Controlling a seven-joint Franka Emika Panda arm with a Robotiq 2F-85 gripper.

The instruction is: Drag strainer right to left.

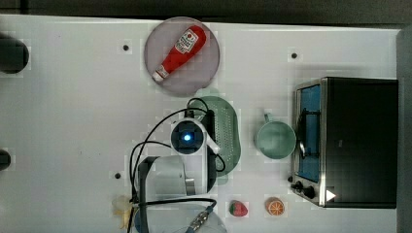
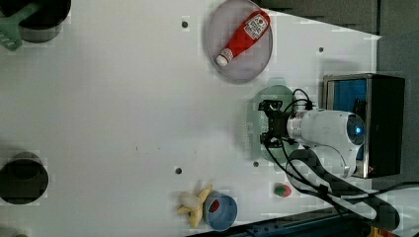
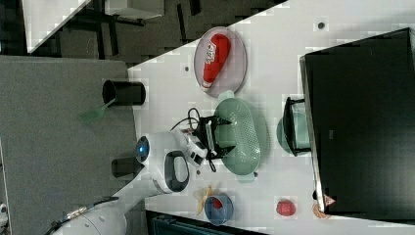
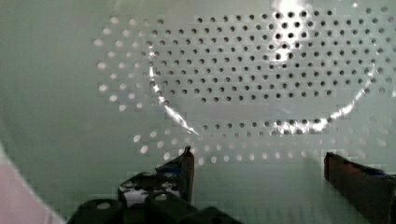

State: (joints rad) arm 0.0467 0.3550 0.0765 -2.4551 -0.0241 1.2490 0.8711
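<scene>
Spanning a dim room, white table (image 1: 73, 121) carries strainer (image 1: 228, 131).

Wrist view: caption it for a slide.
Open gripper poised inside the pale green strainer, its fingers apart above the perforated floor.

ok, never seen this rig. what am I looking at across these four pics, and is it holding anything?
It is one robot arm working over a white table. Three pictures come from fixed cameras looking down on the scene; the fourth comes from a camera on the wrist, close above the work.

The end effector is open, with its two dark fingers hanging inside the pale green strainer. Nothing is clamped.

Also on the table: a ketchup bottle lying on a round plate, a green mug, a toaster oven, a toy strawberry, an orange slice, a banana and a blue bowl.
</scene>
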